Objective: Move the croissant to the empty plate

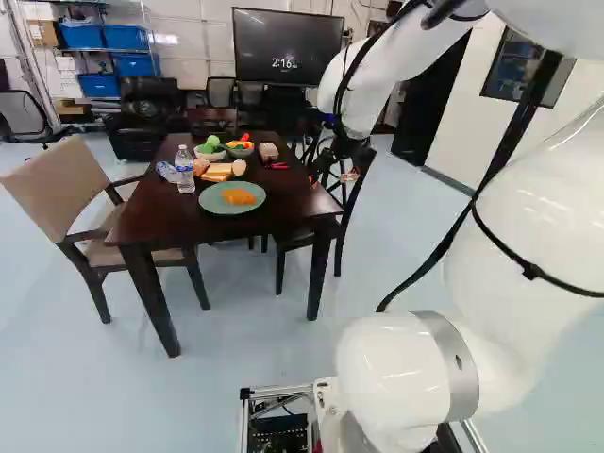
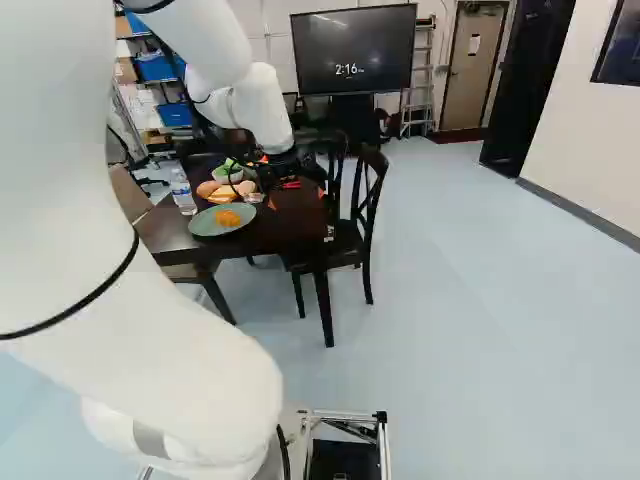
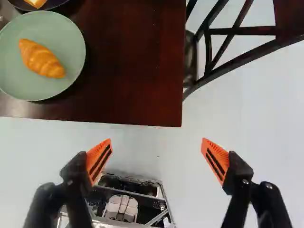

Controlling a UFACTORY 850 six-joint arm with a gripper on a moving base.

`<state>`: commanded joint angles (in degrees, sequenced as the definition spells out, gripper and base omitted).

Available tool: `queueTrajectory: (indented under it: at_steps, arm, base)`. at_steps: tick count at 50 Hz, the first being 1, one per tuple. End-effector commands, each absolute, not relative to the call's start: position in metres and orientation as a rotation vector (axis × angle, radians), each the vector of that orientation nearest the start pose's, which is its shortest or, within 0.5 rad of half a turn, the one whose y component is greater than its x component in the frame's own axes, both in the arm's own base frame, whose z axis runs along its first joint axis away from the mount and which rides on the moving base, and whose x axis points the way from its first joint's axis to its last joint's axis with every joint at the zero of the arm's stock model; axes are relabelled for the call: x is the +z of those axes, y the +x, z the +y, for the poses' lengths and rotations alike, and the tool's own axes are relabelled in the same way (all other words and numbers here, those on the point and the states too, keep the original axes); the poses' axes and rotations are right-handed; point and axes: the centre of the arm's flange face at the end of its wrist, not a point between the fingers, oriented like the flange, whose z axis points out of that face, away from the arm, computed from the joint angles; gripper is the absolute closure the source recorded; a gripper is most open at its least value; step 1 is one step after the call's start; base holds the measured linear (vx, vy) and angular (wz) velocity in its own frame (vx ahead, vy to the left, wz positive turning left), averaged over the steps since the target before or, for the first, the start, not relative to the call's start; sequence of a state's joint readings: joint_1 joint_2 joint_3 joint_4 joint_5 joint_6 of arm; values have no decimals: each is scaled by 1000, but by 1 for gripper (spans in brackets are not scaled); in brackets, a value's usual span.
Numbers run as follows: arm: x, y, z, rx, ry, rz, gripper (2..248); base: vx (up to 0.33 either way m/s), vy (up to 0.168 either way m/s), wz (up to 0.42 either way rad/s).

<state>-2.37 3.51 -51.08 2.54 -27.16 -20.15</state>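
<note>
In the left base view my gripper [image 1: 332, 179] hangs over the table's right side, right of the green plate [image 1: 211, 202]. The orange-brown croissant [image 1: 239, 196] lies on that plate. Seen in the wrist view, my gripper [image 3: 156, 148] is open, its orange pads wide apart with nothing between them. The croissant [image 3: 42, 59] rests near the middle of the round green plate [image 3: 71, 50], ahead of the gripper and off to the side of the left finger. An empty plate cannot be made out in any view.
On the dark table [image 1: 170, 226] stand a water bottle [image 1: 185, 170], bread pieces [image 1: 219, 170], a bowl of green items [image 1: 209, 150] and a bowl of colourful food [image 1: 240, 148]. A dark chair [image 2: 358, 235] stands at the table's right; a beige one [image 1: 61, 193] at its left.
</note>
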Motion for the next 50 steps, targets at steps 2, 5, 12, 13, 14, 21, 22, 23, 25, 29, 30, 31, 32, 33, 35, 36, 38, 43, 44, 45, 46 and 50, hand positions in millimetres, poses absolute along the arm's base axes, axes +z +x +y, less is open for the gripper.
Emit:
queueTrajectory:
  at_steps: [2,5,12,13,14,21,22,23,25,29,30,31,32,33,35,36,38,43,44,45,46,50]
  arm:
    - [548,451,-17,-759,-3086,-427,3]
    - [547,450,-17,-766,-3085,-424,3]
    - [543,449,-16,-786,-3083,-415,3]
    - [542,449,-16,-790,-3083,-414,3]
    - [542,448,-16,-793,-3082,-412,3]
    - [536,446,-16,-820,-3079,-401,3]
    - [536,445,-16,-824,-3078,-399,3]
    - [535,445,-16,-829,-3078,-398,3]
    - [533,444,-16,-837,-3077,-394,3]
    - [530,443,-15,-856,-3074,-386,3]
    - [529,442,-15,-861,-3073,-384,3]
    - [528,442,-15,-867,-3072,-382,3]
    - [527,441,-15,-871,-3071,-380,3]
    - [526,441,-15,-877,-3071,-378,3]
    - [524,440,-15,-887,-3069,-373,3]
    - [523,439,-15,-893,-3068,-371,3]
    - [521,438,-15,-904,-3066,-366,3]
    - [515,435,-14,-934,-3060,-354,3]
    - [514,434,-14,-941,-3059,-351,3]
    - [513,433,-14,-947,-3057,-349,3]
    - [512,433,-14,-954,-3056,-346,3]
    - [507,430,-14,-981,-3050,-335,3]
  base:
    - [0,0,0]
    - [0,0,0]
    - [0,0,0]
    - [0,0,0]
    - [0,0,0]
    - [0,0,0]
    - [0,0,0]
    - [0,0,0]
    - [0,0,0]
    - [0,0,0]
    - [0,0,0]
    - [0,0,0]
    - [0,0,0]
    - [0,0,0]
    - [0,0,0]
    - [0,0,0]
    - [0,0,0]
    - [0,0,0]
    - [0,0,0]
    - [0,0,0]
    - [0,0,0]
    - [0,0,0]
